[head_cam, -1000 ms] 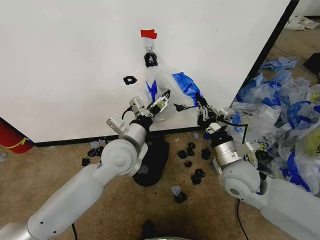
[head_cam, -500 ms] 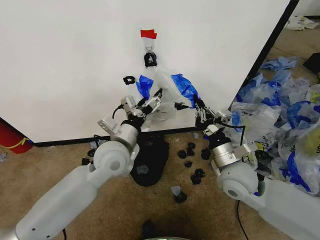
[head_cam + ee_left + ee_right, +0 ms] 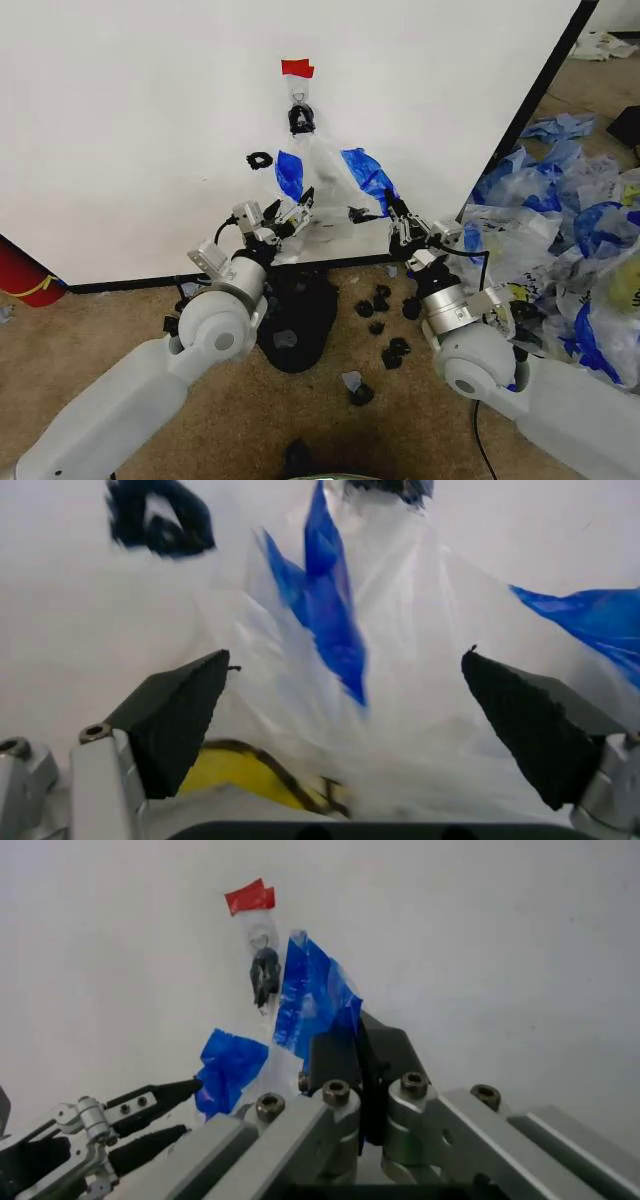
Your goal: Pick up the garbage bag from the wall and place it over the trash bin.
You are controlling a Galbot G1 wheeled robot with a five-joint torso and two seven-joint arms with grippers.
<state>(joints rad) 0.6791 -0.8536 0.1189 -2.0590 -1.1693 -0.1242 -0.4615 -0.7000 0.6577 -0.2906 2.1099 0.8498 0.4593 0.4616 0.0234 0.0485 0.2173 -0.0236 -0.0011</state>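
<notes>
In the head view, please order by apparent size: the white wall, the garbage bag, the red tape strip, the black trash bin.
1. White wall
2. Garbage bag and trash bin: look similar, both partly hidden
3. Red tape strip

A: What colours has the garbage bag [image 3: 322,185]?

B: It is thin, translucent white, with blue handles. In the left wrist view there is a yellow patch with a dark outline low on it, probably a printed face, but it is blurred.

A: And the wall [image 3: 150,120]?

B: Plain white, with a black edge. A small red tape strip [image 3: 297,68] is on it.

A: The trash bin [image 3: 300,320]?

B: Black. The small scraps [image 3: 382,300] on the brown floor are black too.

A: The bags [image 3: 560,220] on the right side?

B: Blue and white, mixed together.

A: The grippers?

B: The left gripper [image 3: 360,720] has black fingers on silver metal. The right gripper [image 3: 345,1057] is the same.
</notes>
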